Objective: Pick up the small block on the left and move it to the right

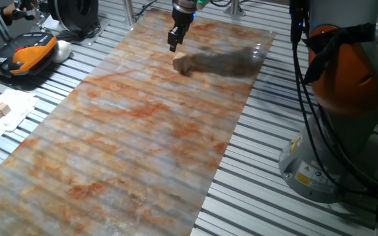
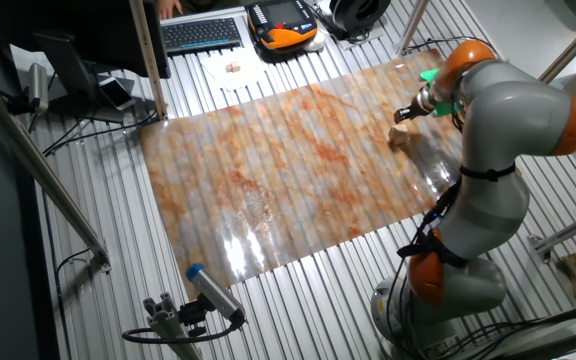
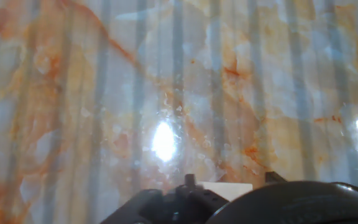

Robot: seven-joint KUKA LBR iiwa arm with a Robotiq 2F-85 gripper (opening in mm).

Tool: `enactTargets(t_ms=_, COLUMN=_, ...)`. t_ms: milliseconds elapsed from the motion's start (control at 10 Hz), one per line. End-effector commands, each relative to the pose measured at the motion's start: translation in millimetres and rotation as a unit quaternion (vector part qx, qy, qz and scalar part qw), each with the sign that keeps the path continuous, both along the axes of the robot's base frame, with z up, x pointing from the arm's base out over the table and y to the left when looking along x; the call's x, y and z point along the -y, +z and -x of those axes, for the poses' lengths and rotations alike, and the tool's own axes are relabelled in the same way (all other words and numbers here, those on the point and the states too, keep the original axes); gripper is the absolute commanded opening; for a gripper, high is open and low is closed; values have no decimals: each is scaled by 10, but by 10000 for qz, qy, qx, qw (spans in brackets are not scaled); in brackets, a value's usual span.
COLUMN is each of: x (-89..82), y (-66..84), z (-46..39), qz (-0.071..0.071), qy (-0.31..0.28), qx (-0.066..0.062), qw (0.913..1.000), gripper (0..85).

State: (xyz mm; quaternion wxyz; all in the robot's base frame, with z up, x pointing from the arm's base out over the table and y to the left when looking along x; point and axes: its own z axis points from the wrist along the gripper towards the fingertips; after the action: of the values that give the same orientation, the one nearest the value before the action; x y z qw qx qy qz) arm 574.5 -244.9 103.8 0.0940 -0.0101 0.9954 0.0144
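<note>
The small block (image 1: 181, 62) is a light-tan wooden cube that rests on the marble-patterned sheet (image 1: 143, 144) near its far end. It also shows in the other fixed view (image 2: 400, 137). My gripper (image 1: 174, 43) hangs just above and slightly to the left of it, apart from it, with nothing in it. In the other fixed view the gripper (image 2: 406, 113) is above the block. In the hand view only the block's pale top (image 3: 227, 190) shows at the bottom edge, between the two fingertips of the gripper (image 3: 230, 180), which stand wider than the block.
A pair of smaller tan cubes (image 1: 2, 110) lies on white paper left of the sheet. An orange and black device (image 1: 25, 52) sits behind them. The arm's base (image 1: 336, 151) stands to the right. A keyboard (image 2: 200, 33) lies left of the sheet.
</note>
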Motion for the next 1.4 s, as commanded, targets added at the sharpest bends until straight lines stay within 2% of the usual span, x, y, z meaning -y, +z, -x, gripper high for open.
enactTargets(t_ms=0, x=1, y=7, z=-1, qz=10, qy=6, qx=-225, qw=9997, gripper=510)
enactTargets(t_ms=100, x=2, y=6, z=1, qz=-33, qy=13, qx=-401, qw=9992, gripper=510)
enactTargets(t_ms=400, x=-3, y=0, z=4, qz=-67, qy=9, qx=-631, qw=9980, gripper=510)
enactTargets(t_ms=700, x=-18, y=-53, z=10, qz=-18, qy=64, qx=-622, qw=9980, gripper=510)
enactTargets(t_ms=900, x=-40, y=-89, z=22, qz=7, qy=7, qx=-524, qw=9986, gripper=510)
enactTargets(t_ms=1000, x=-45, y=-107, z=24, qz=22, qy=-3, qx=-493, qw=9988, gripper=680)
enactTargets(t_ms=1200, x=-50, y=-129, z=29, qz=50, qy=-45, qx=-448, qw=9990, gripper=680)
enactTargets(t_ms=1300, x=-49, y=-128, z=29, qz=111, qy=-24, qx=-424, qw=9990, gripper=680)
